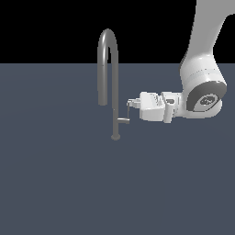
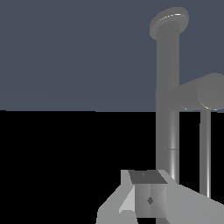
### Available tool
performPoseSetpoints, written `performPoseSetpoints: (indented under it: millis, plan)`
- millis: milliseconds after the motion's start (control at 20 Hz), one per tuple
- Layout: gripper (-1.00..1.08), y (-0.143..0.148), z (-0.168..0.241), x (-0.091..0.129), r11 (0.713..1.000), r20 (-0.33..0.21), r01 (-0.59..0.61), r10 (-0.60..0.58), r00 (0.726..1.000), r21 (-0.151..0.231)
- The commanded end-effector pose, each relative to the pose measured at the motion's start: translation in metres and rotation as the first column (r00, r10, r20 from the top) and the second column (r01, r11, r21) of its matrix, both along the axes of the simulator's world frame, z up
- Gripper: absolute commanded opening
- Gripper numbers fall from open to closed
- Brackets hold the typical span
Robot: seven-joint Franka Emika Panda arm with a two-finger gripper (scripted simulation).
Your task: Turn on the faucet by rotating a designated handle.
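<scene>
The faucet [image 1: 109, 64] is a tall grey gooseneck tap; its thin stem ends in a small round base [image 1: 115, 137] on the dark floor. The handle [image 1: 125, 118] is a short stub off the lower stem that ends in a slim upright rod. My gripper [image 1: 131, 103] reaches in level from the exterior view's right, its tips at the rod's upper end. The fingers look pressed together with nothing between them. In the wrist view the stem [image 2: 168, 113], the stub [image 2: 203, 92] and the rod [image 2: 204, 153] show beside my gripper [image 2: 148, 199], not between the fingers.
The white arm [image 1: 202, 69] comes down from the exterior view's upper right. The flat dark grey floor [image 1: 59, 183] spreads all around the faucet. No other objects show.
</scene>
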State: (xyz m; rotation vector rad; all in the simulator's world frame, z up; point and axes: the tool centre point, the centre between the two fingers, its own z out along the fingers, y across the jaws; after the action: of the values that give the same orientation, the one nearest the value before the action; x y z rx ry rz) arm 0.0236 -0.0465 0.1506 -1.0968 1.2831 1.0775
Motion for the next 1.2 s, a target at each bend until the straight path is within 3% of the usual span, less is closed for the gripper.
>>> performPoseSetpoints:
  millis: [0, 250, 1150]
  plan:
    - [-1.0, 0.001, -0.002, 0.0, 1.0, -0.006, 0.009, -0.009, 1.0, 0.008]
    - [-1.0, 0.001, -0.003, 0.0, 1.0, -0.006, 0.008, -0.008, 1.0, 0.008]
    - [-1.0, 0.009, 0.004, -0.045, 1.0, -0.006, 0.01, -0.01, 1.0, 0.008]
